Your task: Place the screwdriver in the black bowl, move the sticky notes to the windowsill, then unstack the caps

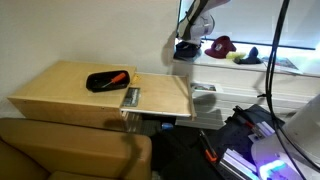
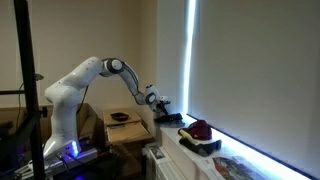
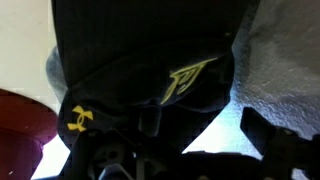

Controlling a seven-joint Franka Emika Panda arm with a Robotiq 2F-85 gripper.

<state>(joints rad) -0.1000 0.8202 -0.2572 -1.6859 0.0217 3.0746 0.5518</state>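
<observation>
The screwdriver (image 1: 116, 78) with its orange handle lies in the black bowl (image 1: 103, 83) on the wooden table; the bowl also shows in an exterior view (image 2: 120, 117). My gripper (image 1: 186, 38) (image 2: 160, 104) hangs over the windowsill (image 1: 215, 66), right above the dark cap (image 1: 187, 49). In the wrist view the dark cap (image 3: 150, 70) with yellow logos fills the frame, and my gripper (image 3: 195, 150) is open, with a bright gap beside its right finger. The red cap (image 1: 222, 45) (image 2: 199, 130) (image 3: 15, 120) sits apart beside it. A yellowish brim, seemingly of another cap (image 1: 246, 59), lies farther along the sill.
A small grey rectangular object (image 1: 131, 97) lies on the table near its edge. A brown sofa (image 1: 70, 150) stands in front of the table. Cables and equipment (image 1: 250, 135) crowd the floor under the sill. A blind (image 2: 250, 70) hangs over the window.
</observation>
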